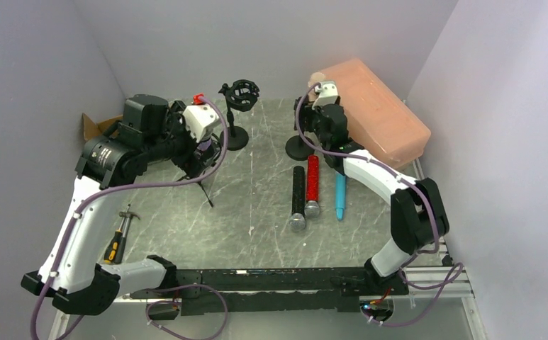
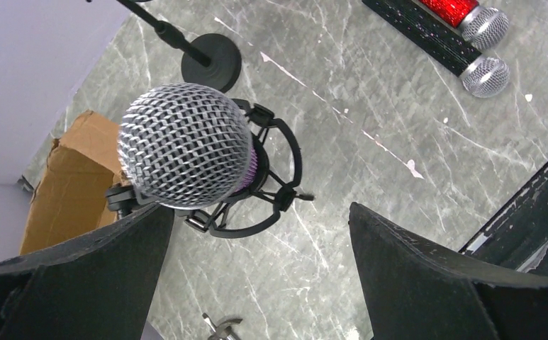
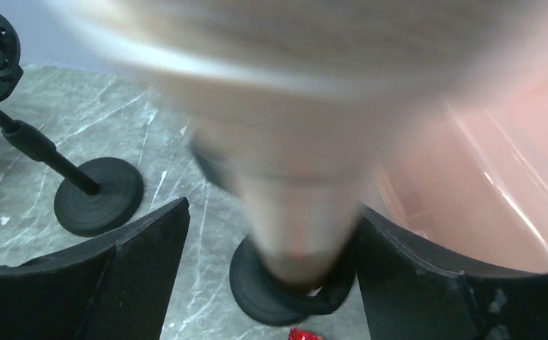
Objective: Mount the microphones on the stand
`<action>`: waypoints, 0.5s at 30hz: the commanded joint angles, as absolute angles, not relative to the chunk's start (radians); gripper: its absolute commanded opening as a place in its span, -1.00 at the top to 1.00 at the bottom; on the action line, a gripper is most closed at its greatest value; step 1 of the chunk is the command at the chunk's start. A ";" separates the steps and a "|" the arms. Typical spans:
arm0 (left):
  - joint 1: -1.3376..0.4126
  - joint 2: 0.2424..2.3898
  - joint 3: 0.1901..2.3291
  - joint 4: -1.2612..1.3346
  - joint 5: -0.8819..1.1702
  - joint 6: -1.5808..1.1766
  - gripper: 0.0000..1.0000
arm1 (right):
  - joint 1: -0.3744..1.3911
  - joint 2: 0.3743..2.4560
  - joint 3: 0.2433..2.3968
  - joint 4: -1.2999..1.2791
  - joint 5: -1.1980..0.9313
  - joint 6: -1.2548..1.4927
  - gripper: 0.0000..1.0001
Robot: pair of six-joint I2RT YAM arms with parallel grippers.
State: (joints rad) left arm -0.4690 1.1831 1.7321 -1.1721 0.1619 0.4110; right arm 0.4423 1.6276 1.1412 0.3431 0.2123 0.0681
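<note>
**Purple microphone in its cradle, peach one a blur**

Silver mesh takes up part of my left wrist view. The purple microphone [image 2: 184, 145] sits in a black ring cradle [image 2: 285, 177] with its mesh head toward my camera. My left pincer [image 2: 260, 227] hangs spread wide, its fingers [image 2: 79, 283] clear of the mesh on both sides and gripping nothing. This cradle stands to the left of the empty stand [image 1: 237, 113], whose round base shows just beyond the mesh head in that same view. A cardboard box [image 2: 72, 184] lies further left of the empty stand, by the wall.

To the right of the empty stand, my right pincer [image 3: 271, 212] straddles the peach microphone [image 3: 299, 205], which stands upright over a second round foot [image 3: 271, 297]. Blur smears the microphone, so I cannot tell whether my fingers press on it or only flank it.

Right of the empty stand and nearer my bases, three microphones lie flat on the grey marbled surface [image 1: 256, 212]. The black microphone [image 1: 298, 195] has the red microphone [image 1: 312, 180] just beside it, and the light blue microphone [image 1: 340, 195] lies a little apart. A pink box [image 1: 384, 113] sits beyond them, far right of the empty stand.
</note>
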 commanded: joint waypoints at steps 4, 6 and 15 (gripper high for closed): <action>-0.366 1.243 1.870 -1.195 0.247 0.357 -0.99 | 0.444 1.403 1.098 0.283 0.295 0.193 -0.89; -0.327 1.269 1.923 -1.203 0.275 0.336 -0.99 | 0.452 1.348 1.103 0.230 0.304 0.200 -0.99; -0.218 1.339 2.011 -1.187 0.327 0.319 -0.99 | 0.585 1.206 1.192 0.094 0.526 0.125 -0.99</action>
State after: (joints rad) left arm -0.2584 1.3220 1.9659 -1.1976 0.2714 0.3485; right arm 0.5350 1.2427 1.0973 0.1699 0.3878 0.1638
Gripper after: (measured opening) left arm 0.994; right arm 0.994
